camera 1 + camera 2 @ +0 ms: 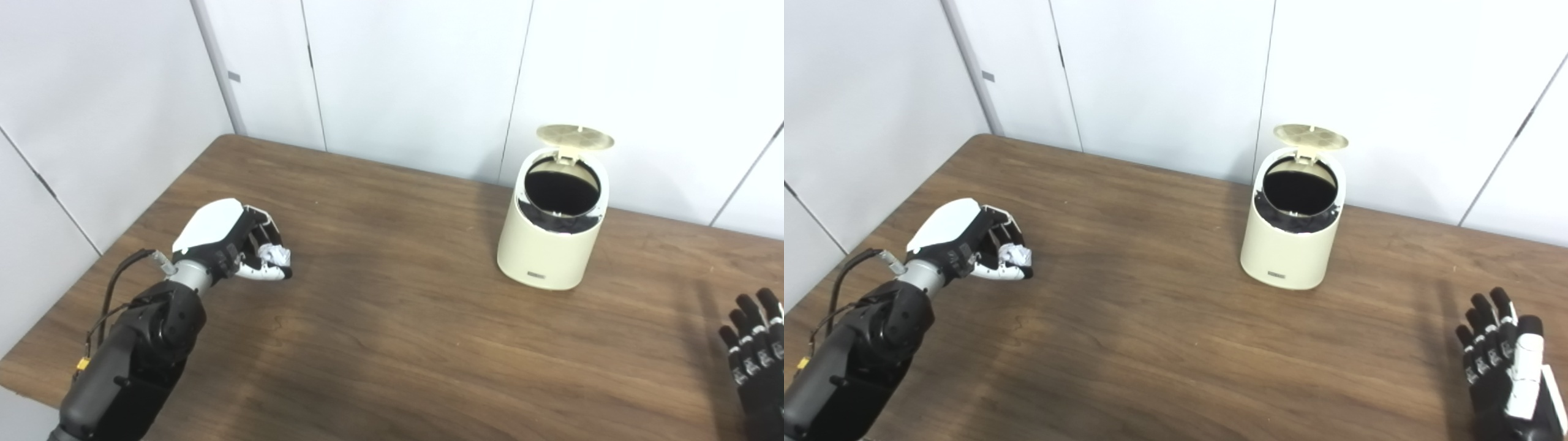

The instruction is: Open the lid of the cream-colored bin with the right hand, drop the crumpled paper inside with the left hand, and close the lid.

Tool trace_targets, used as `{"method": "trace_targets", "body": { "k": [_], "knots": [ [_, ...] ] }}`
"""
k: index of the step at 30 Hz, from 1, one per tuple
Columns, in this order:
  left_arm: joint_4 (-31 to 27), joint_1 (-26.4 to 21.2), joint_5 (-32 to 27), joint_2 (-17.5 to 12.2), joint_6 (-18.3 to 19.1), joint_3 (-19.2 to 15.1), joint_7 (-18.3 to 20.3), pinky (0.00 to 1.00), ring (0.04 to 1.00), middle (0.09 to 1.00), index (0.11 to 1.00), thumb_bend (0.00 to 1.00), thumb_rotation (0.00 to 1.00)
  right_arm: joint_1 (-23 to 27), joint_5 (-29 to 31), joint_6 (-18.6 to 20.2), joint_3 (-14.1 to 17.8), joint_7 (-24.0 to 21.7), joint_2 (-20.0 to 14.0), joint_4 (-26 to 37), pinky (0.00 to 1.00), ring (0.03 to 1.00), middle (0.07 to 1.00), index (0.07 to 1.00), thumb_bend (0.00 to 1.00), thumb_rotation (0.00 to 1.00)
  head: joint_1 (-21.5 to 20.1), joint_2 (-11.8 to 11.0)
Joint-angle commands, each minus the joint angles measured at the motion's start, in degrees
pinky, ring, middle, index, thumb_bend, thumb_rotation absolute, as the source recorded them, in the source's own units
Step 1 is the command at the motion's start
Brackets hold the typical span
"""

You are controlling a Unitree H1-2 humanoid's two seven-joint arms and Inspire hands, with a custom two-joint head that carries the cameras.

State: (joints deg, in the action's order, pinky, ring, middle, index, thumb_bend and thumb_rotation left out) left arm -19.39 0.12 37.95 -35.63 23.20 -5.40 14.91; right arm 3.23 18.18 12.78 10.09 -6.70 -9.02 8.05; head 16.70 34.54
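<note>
At table left: left hand (236, 242) fingers grasp paper (273, 253), half-hidden | right hand (1507, 373) cropped, fingers released

Dark wooden table (392, 343), cream-colored bin (548, 257) standing upright toward its far right side, lid (574, 136) raised

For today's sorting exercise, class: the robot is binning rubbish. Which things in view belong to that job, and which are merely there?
Part of the job:
- cream-colored bin, lid up
- crumpled paper, held in the left hand
- right hand, open, near the table's edge

Merely there:
- wooden table
- white wall panels
</note>
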Motion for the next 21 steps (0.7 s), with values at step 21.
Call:
{"method": "trace_targets", "body": {
  "k": [21],
  "knots": [
    [-7.27, -11.84, 3.99, 2.66, -1.25, 5.47, 3.55, 0.34, 0.412, 0.492, 0.499, 0.47, 0.0, 1.96, -1.72, -9.81, -1.1, -1.13, 1.08, -6.29, 1.0, 1.0, 0.984, 1.0, 0.48, 1.0, -8.2, -2.3]
  ]
}}
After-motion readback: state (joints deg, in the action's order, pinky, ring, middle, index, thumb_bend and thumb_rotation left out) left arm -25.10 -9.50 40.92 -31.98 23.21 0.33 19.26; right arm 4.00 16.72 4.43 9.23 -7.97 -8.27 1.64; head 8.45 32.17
